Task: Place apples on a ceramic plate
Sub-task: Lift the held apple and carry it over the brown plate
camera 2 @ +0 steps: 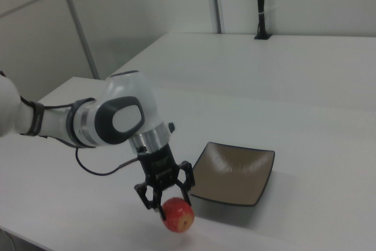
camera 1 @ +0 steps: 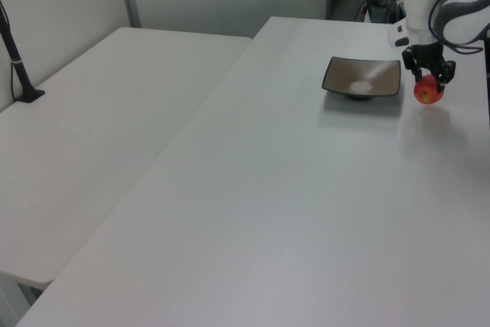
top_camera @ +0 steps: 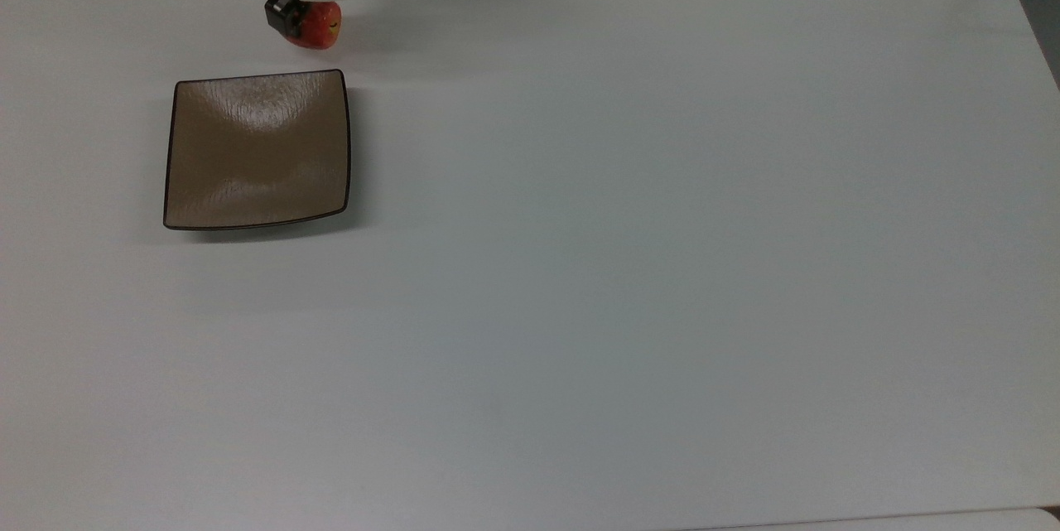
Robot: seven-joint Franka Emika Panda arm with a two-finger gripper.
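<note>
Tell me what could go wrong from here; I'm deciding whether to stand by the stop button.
The gripper holds the apple only by its top, so the round fruit might slip out and roll across the table. The ceramic plate has upturned edges; a low carry could clip its rim, and a high release could bounce the apple off its glossy surface.
</note>
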